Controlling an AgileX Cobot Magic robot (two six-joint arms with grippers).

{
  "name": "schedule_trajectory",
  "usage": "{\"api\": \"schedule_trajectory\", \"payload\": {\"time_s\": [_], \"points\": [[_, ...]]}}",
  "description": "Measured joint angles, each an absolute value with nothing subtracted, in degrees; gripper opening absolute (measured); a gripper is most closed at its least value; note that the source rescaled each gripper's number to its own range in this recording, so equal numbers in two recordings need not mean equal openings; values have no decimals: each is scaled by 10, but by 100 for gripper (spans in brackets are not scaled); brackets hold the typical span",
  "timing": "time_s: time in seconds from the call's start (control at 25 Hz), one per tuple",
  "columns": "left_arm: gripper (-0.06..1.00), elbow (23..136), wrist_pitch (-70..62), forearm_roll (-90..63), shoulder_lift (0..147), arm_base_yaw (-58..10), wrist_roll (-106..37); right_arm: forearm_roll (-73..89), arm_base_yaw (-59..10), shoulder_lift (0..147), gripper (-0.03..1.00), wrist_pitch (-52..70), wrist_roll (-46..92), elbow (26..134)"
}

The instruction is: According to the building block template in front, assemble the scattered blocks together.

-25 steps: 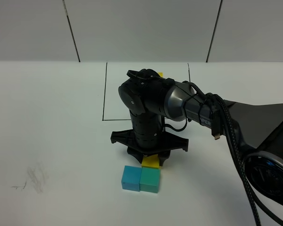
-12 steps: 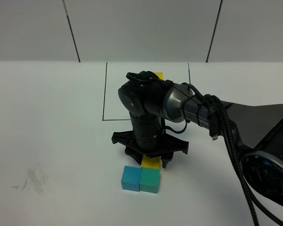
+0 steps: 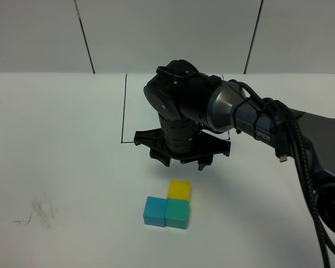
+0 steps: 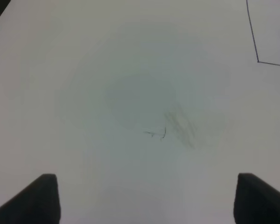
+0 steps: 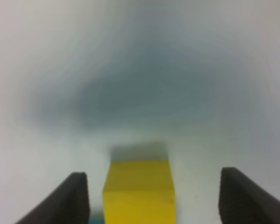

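Three scattered blocks sit joined in an L on the white table: the yellow block behind the teal-green block, with the blue block touching the teal one's left side. My right gripper hovers above and behind them, open. Its fingers stand clear of the yellow block on both sides. The building block template is hidden behind the right arm; only its black frame shows. My left gripper is open over bare table, holding nothing.
The right arm's body and black cables cross the right side of the table. A grey smudge marks the table at the left. A corner of the black frame shows in the left wrist view.
My right gripper has opened, let go of the yellow block and risen up and back. The yellow block stays against the teal one. The left gripper has not moved.
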State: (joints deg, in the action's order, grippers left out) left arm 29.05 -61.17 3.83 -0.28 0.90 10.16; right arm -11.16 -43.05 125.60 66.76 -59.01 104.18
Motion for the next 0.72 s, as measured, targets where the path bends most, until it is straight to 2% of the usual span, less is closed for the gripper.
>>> {"api": "schedule_trajectory", "payload": {"time_s": [0.32, 0.56, 0.72], "points": [[90, 291, -612, 38, -3, 9, 102, -202, -430, 1197, 58, 688, -523, 1074], [90, 291, -612, 38, -3, 9, 100, -330, -400, 1149, 93, 691, -384, 1111], [90, 291, -612, 38, -3, 9, 100, -372, -336, 1095, 99, 692, -244, 1122]]}}
